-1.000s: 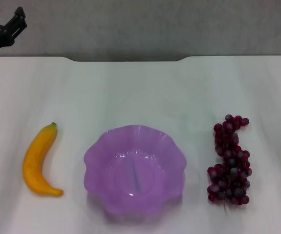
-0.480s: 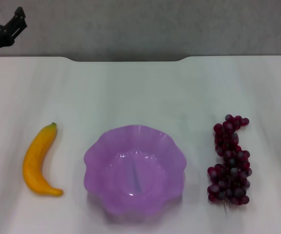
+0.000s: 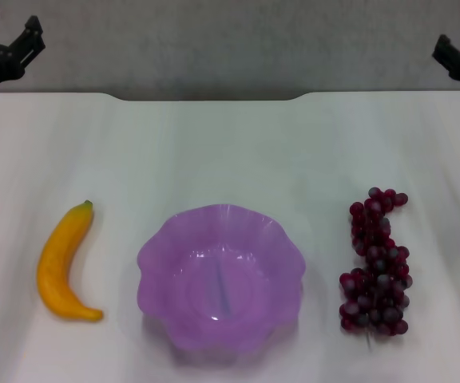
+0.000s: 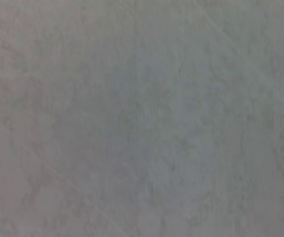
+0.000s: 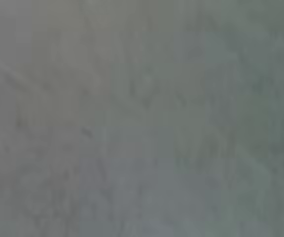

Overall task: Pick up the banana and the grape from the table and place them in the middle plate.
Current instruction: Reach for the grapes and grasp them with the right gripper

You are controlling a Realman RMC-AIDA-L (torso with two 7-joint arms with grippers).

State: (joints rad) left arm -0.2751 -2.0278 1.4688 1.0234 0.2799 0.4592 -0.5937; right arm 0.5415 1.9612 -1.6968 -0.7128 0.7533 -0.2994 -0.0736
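Observation:
The yellow-orange banana point(image 3: 62, 262) lies on the white table point(image 3: 230, 152) at the front left. The purple scalloped middle plate point(image 3: 221, 275) sits at the front centre and holds nothing. The dark red grape bunch point(image 3: 377, 265) lies at the front right. My left gripper point(image 3: 6, 54) is at the far left corner, high and far from the banana. My right gripper point(image 3: 458, 60) is at the far right corner, far from the grape. Both wrist views show only a plain grey surface.
The table's far edge has a shallow notch point(image 3: 206, 97) with a grey wall behind it. Bare tabletop lies between the far edge and the three objects.
My right gripper has moved inward from the right edge and shows more fully. My left gripper has shifted slightly. The banana, plate and grape have not moved.

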